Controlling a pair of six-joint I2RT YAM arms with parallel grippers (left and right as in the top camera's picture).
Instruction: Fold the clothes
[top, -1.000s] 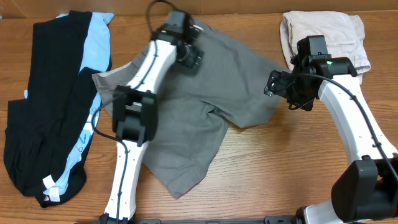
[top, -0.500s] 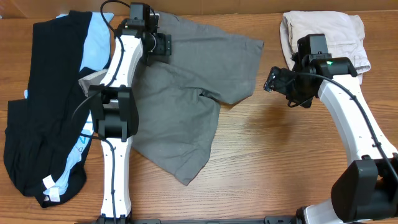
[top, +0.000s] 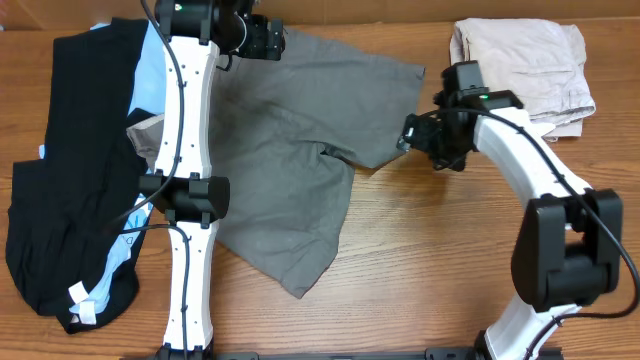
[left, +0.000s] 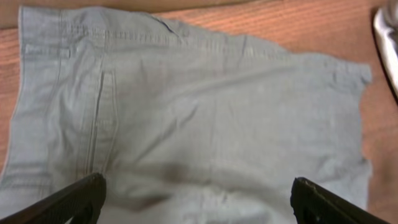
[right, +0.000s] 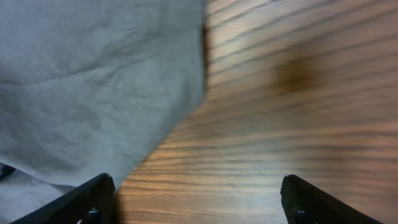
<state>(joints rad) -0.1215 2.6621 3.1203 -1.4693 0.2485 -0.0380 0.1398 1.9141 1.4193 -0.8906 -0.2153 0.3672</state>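
Observation:
The taupe-grey shorts (top: 300, 150) lie spread on the wooden table, one leg doubled over at the middle. They fill the left wrist view (left: 186, 106), with a pocket seam at the left. My left gripper (top: 268, 40) is open and empty above the shorts' far edge (left: 198, 196). My right gripper (top: 412, 133) is open and empty just right of the shorts' right edge; the right wrist view shows that edge (right: 93, 87) beside bare wood between the fingers (right: 198, 202). Beige shorts (top: 520, 65) lie folded at the far right. Black (top: 70, 170) and light-blue (top: 153, 75) garments lie at the left.
The wooden table (top: 440, 270) is bare at the front right. The table's far edge runs just behind the left gripper. The left arm stretches from the front edge across the shorts' left side.
The left gripper has moved toward the far edge and lifted off the shorts, which now lie spread further left. The right gripper has shifted left toward the shorts' right edge.

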